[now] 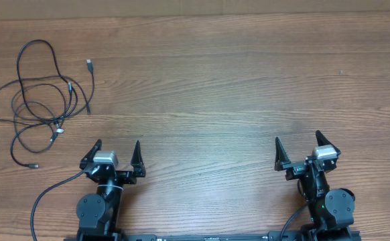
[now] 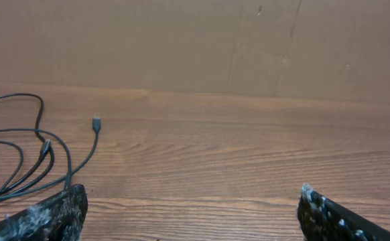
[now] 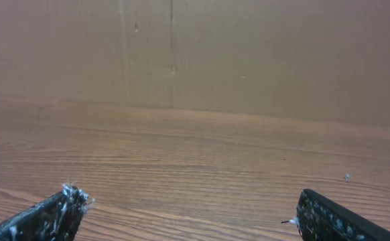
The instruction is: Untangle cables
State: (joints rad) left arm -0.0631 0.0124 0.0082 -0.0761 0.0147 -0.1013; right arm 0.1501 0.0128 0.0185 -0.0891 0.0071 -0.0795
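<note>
Overhead: tangle not started, both grippers apart and empty

Thin black flexible cables point(image 1: 68, 86) lie in one loose knot on the brown wood-grain table point(image 1: 215, 87). They sit ahead of the black two-finger left gripper point(image 1: 118, 143) and off to its left, near but not touching. The black two-finger right gripper point(image 1: 297, 137) sits well to the right of the left gripper, nowhere near the cords. Both sets of jaws stand wide apart with nothing between them, and the wrist views agree.

Handling, our read: the cords look light, limp and thin, so they'll drag along with any pull rather than hold shape. The loops cross several times near the middle, so a tug there likely tightens the knot. The smooth jacket may slip through the pads, so we'd close fully and low to the wood.

Where we'd grab: the free ends.
- One dark plug end point(image 1: 89, 63) lies clear of the loops, ahead of the left gripper and slightly to its left.
- Another small cord end point(image 1: 34, 165) sits just ahead of the left gripper's left finger, the closest reach.

The plugs look stiffer and thicker than the cord, so they should give a better bite. We can't tell which plug belongs to which cord.

Watch out: the thicker black cord point(image 1: 47, 191) behind and left of the left gripper is arm wiring, not ours.
</note>
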